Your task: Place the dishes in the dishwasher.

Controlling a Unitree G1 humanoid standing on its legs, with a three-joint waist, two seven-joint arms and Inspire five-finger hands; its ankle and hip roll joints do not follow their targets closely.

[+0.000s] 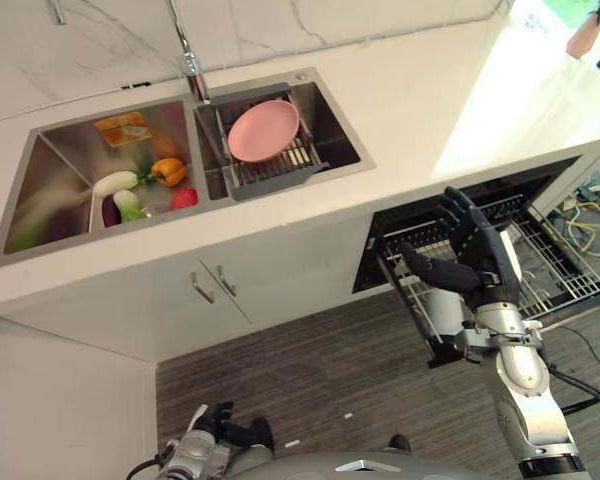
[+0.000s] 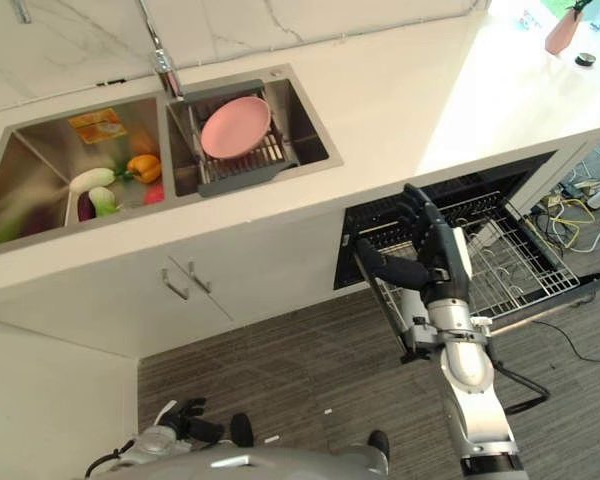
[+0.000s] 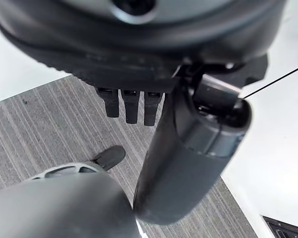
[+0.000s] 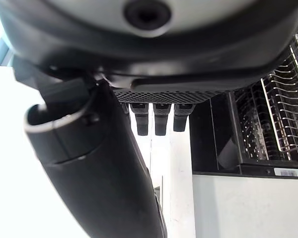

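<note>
One dish, a round pink plate, lies tilted on a slatted metal drying rack set across the right basin of the steel sink; it is well apart from both hands. The right hand is raised in front of the pulled-out dishwasher rack, fingers straight and spread wide, thumb out to the side, holding nothing. The left hand hangs low near the floor, relaxed and empty. The step in hand appears to be the reach for the plate. To do it well, the right hand should travel up and across the table to the sink, approach the plate's raised rim from the side and pinch the rim between thumb and fingers. The plate looks smooth, glossy and shallow, so a firm edge grip is advised; a flat press from above would probably slide. The dishwasher rack is thin coated wire with upright tines, which suit a plate stood on edge. Vegetables lie in the left basin.
</note>
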